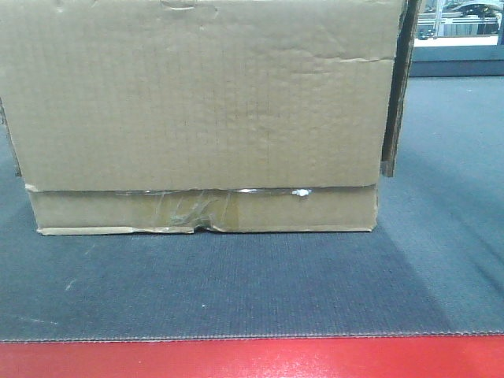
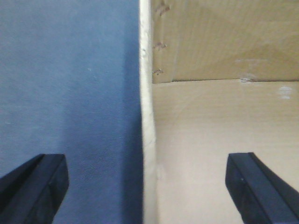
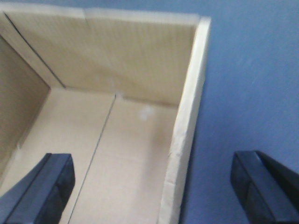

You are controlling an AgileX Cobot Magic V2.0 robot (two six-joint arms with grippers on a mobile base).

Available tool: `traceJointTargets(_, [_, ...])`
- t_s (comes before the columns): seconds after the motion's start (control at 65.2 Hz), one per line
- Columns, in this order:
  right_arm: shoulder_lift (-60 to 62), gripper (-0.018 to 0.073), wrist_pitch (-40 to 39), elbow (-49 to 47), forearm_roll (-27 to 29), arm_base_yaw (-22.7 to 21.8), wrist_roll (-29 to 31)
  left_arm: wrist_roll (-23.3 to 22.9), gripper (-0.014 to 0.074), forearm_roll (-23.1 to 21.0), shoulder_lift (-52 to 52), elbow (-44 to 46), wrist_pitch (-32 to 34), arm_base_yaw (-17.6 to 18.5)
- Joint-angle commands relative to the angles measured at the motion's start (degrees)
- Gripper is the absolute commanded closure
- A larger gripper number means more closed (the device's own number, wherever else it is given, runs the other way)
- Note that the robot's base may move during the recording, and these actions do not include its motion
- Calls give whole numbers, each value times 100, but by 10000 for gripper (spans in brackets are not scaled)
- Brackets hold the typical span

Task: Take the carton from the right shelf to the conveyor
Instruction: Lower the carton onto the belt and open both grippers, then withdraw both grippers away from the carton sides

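Note:
The brown carton stands on the dark grey conveyor belt, behind its red front edge; clear tape runs along its lower seam. In the left wrist view my left gripper is open above the carton's left wall, one finger over the belt, one over the box's inside. In the right wrist view my right gripper is open astride the carton's right wall, one finger inside the box, one over the belt. Neither gripper touches the wall. The right shelf is out of view.
A loose cardboard flap hangs at the carton's right side. Behind the belt at the far right is a bright area with metal framework. The carton's inside holds nothing that I can see.

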State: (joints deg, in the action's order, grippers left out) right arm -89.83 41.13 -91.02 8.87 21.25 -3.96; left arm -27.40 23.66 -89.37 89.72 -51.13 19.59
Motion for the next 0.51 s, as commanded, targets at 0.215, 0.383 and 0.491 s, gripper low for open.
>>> traceJointTargets(0.215, [847,480,651,-78,-278,-712,62,688,620,266,916,11,-1152,-8])
traceJointTargets(0.383, [1136,634,1002,234,-319,-1085,327,782,582,205,1516,-698,-896,-234])
traceJointTargets(0.491, [1483,637,753,958,-439,-1148,350,782,575,-322,2118,-1624,-72,-641])
